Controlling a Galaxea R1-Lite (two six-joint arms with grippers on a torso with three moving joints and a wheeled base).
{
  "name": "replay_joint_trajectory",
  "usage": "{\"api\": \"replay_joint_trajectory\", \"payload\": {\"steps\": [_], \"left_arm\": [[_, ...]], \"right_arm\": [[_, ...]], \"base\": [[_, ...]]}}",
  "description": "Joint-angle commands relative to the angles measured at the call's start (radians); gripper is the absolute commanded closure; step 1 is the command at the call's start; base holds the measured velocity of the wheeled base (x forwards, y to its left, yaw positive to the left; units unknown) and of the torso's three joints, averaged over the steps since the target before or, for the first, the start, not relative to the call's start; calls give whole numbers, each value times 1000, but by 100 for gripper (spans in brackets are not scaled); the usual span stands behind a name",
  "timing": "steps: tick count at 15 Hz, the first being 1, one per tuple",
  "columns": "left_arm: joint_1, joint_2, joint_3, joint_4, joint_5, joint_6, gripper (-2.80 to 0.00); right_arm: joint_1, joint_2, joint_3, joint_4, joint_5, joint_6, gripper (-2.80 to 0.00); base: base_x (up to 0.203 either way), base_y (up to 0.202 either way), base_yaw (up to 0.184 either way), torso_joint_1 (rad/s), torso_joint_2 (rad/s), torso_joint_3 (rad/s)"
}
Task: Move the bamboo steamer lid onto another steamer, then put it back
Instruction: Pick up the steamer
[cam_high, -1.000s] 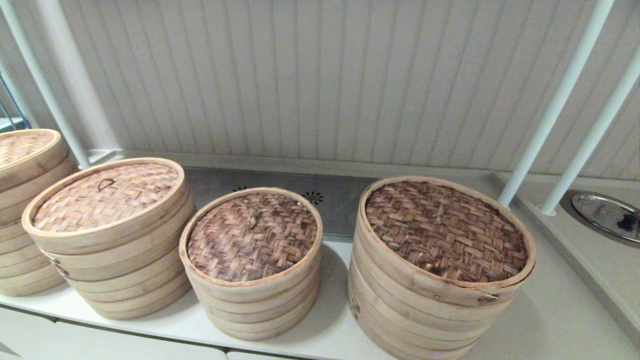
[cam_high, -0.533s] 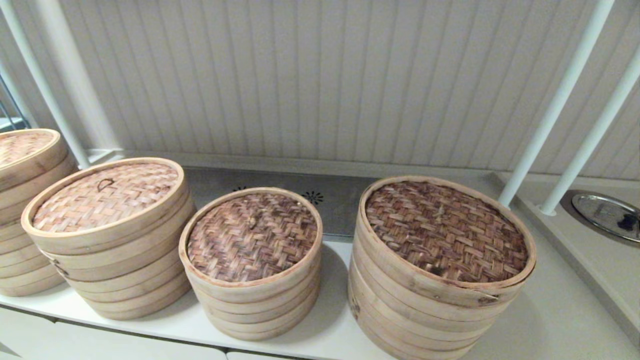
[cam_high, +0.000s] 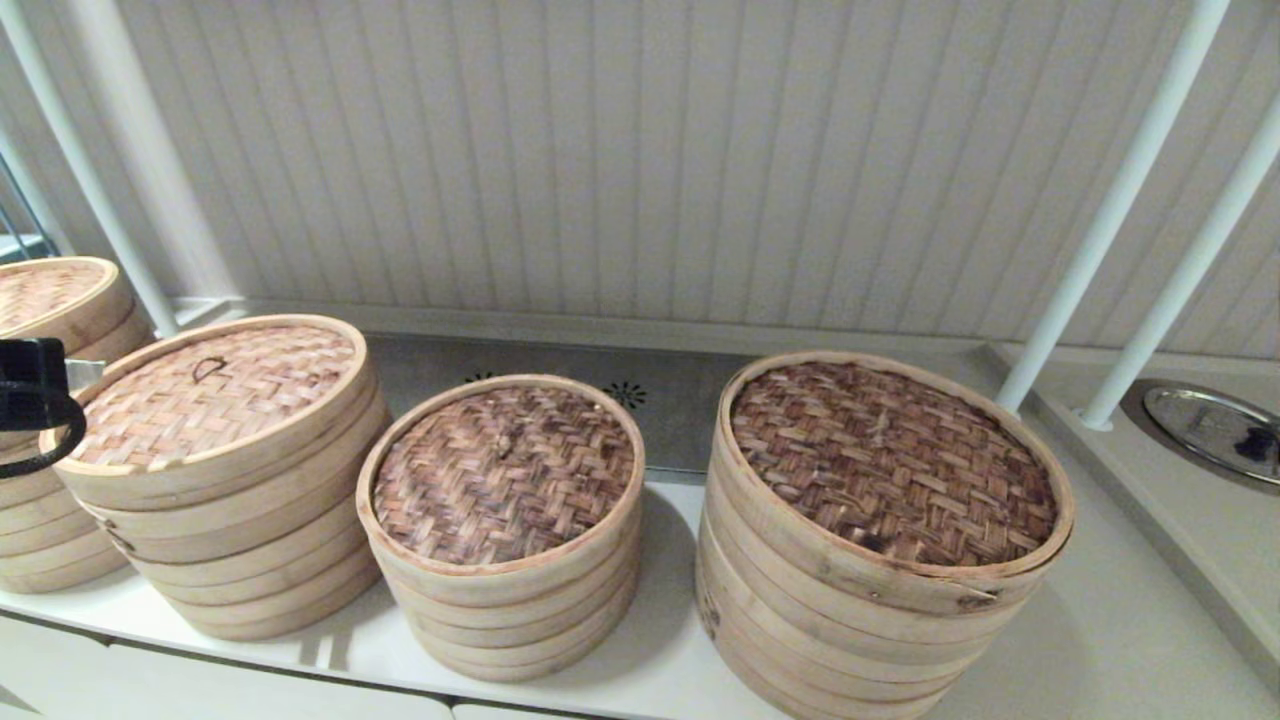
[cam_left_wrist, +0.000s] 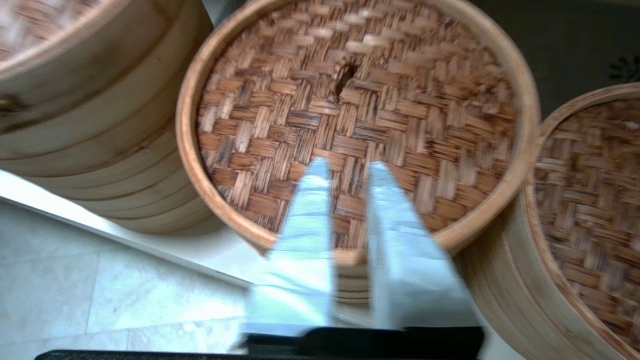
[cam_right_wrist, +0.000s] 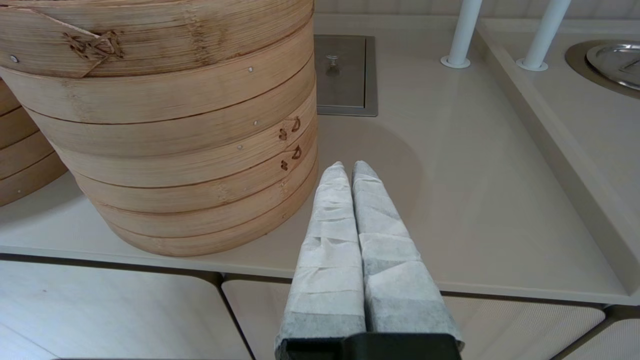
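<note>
The bamboo steamer lid, light tan with a small dark loop handle, sits on its stack second from the left. The other steamer, smallest and with a reddish-brown woven top, stands just to its right. My left gripper hovers above the near part of the tan lid, fingers slightly apart and empty, short of the handle. In the head view only the left arm's black wrist shows, at the left edge. My right gripper is shut and empty, low at the counter's front edge.
A wide, tall steamer with a dark woven top stands on the right, close beside the right gripper. Another steamer stands at the far left. Two white poles and a round metal dish are at the right; a metal panel lies behind.
The left arm's black wrist has come into the head view at the left edge, in front of the far-left steamer. The steamers and lids have not moved.
</note>
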Motion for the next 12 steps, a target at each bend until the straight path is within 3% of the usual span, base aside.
{"api": "replay_joint_trajectory", "payload": {"steps": [1, 3, 6, 12], "left_arm": [[40, 103, -25, -2, -42, 1, -280], [83, 149, -58, -8, -111, 0, -280], [110, 201, -68, -13, -306, 0, -280], [121, 296, -161, -35, -365, 4, -280]], "right_arm": [[0, 1, 3, 0, 0, 0, 0], [0, 1, 2, 0, 0, 0, 0], [0, 1, 3, 0, 0, 0, 0], [0, 1, 2, 0, 0, 0, 0]], "base": [[0, 0, 0, 0, 0, 0], [0, 0, 0, 0, 0, 0], [0, 0, 0, 0, 0, 0], [0, 0, 0, 0, 0, 0]]}}
